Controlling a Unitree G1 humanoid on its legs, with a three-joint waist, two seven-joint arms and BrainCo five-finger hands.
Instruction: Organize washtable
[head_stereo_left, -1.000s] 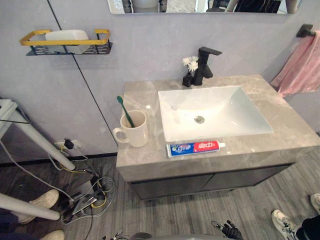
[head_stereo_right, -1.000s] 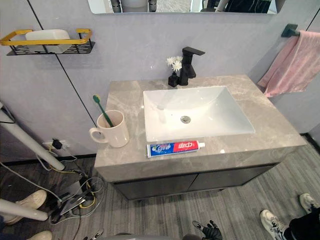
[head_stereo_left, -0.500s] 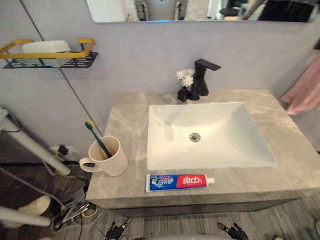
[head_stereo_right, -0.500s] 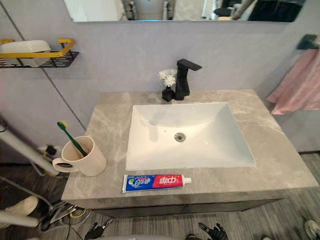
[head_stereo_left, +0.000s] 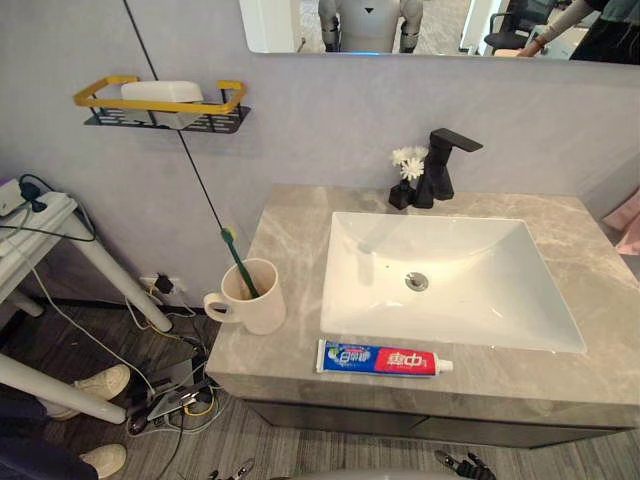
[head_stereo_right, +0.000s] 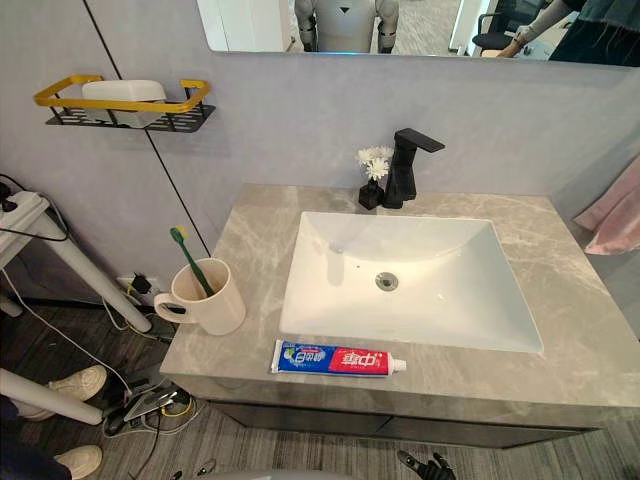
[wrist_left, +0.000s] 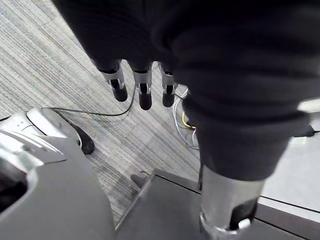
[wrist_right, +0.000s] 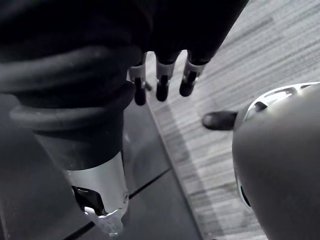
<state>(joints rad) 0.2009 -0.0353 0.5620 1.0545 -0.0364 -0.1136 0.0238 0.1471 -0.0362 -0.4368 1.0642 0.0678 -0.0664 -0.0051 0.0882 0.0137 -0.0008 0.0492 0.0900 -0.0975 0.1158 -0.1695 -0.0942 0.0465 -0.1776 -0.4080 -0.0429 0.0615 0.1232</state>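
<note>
I am counting on the grey veined tabletop one toothpaste tube, one cream mug and one green toothbrush, which is leaning inside the mug. There is also one white rectangular sink, one angular black faucet and one small dark vase with white flowers. On the wall one black wire shelf with a yellow rail is carrying one white block.

My left hand and my right hand are both hanging low over the striped grey floor, fingers straight and released, grasping nothing. The tube is lying flat by the tabletop's front edge, above and ahead of my right hand and a little toward the left hand's side. The mug is standing above and ahead of my left hand, and the faucet and vase are far beyond both hands, at the wall.

The mirror is cut off at the top and the pink towel at the side past my right hand. Two pale shoes of a person are showing beyond my left hand, the nearer one partly cut off. I cannot tell what the white block is.
</note>
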